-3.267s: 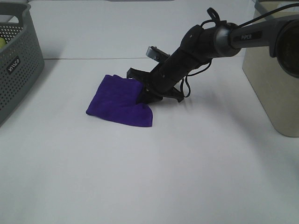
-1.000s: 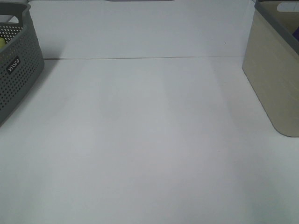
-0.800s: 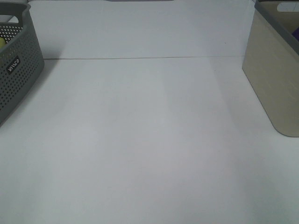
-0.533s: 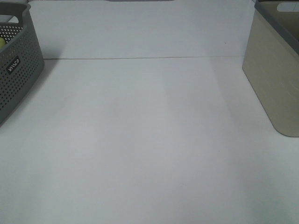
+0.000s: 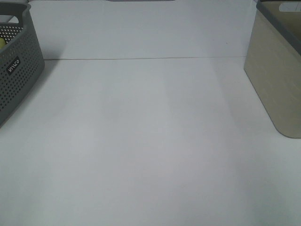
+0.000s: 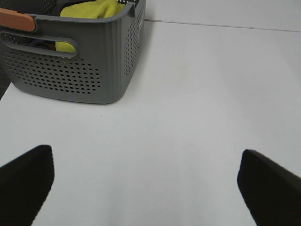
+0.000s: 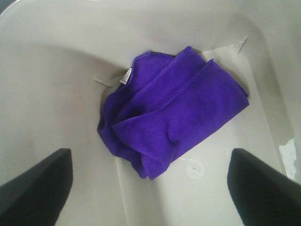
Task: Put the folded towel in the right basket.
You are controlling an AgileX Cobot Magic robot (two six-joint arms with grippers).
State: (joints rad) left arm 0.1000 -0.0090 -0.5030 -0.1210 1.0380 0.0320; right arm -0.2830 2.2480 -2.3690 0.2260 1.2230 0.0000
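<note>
Purple towel (image 7: 169, 117), soft, light and best pinched at a folded edge, lies loosely crumpled inside the right basket (image 7: 56, 94) beneath the right gripper (image 7: 150, 188), jaws spread wide.

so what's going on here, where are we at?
The purple folded towel lies loose on the floor of the beige plastic basket on the right. The right gripper hangs above it with jaws open, holding nothing. The left gripper is also open and empty, over bare white table beside the grey perforated basket holding yellow cloth. The placement looks done.
</note>
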